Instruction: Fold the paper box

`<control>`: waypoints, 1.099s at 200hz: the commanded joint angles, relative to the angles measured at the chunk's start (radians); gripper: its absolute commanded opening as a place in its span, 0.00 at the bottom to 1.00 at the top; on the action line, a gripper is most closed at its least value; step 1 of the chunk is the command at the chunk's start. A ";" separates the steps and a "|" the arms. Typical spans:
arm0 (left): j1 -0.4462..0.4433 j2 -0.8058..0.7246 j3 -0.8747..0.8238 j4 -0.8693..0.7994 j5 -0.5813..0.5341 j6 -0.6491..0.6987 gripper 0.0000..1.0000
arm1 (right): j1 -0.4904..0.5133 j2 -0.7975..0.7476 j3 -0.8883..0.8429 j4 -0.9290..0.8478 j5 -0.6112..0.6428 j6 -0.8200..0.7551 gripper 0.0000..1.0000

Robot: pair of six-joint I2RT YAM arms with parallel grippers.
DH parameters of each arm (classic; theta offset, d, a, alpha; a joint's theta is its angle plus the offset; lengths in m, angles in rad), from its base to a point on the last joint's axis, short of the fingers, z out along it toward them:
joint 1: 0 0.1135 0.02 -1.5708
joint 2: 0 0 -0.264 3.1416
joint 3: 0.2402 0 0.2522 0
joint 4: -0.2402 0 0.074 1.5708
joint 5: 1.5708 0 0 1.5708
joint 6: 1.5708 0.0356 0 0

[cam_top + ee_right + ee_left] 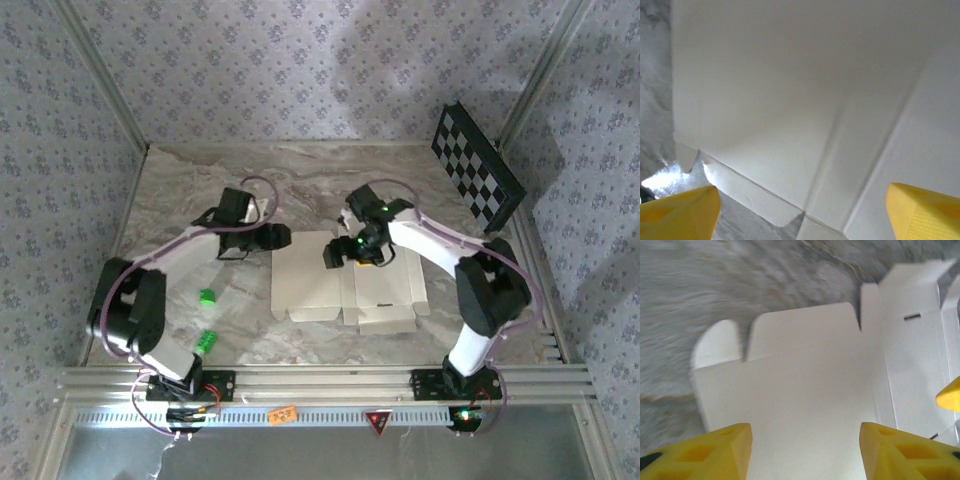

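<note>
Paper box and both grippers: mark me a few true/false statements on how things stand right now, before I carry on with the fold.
1. The paper box lies flat and unfolded on the table, white side up. True.
2. The right gripper is clamped shut on a flap. False: its jaws stand wide open over the middle of the sheet.
3. The left gripper is at the box's far left corner. True.
4. The checkerboard panel lies on top of the box. False: it leans at the far right wall, apart from the box.
</note>
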 commanded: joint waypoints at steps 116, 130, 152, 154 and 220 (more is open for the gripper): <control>-0.088 0.230 0.059 -0.145 0.137 0.146 0.49 | -0.238 0.013 -0.216 0.126 0.087 0.044 0.86; -0.101 0.203 0.028 -0.138 0.127 0.133 0.49 | -0.254 0.053 -0.175 0.133 0.085 0.032 0.86; -0.129 0.168 -0.013 -0.125 0.114 0.098 0.50 | -0.270 0.127 -0.082 0.138 0.081 0.016 0.86; -0.133 0.165 -0.016 -0.125 0.114 0.095 0.50 | -0.270 0.134 -0.072 0.138 0.081 0.016 0.86; -0.300 0.094 -0.098 -0.085 0.020 -0.042 0.52 | -0.202 0.416 0.329 0.152 -0.016 0.011 0.85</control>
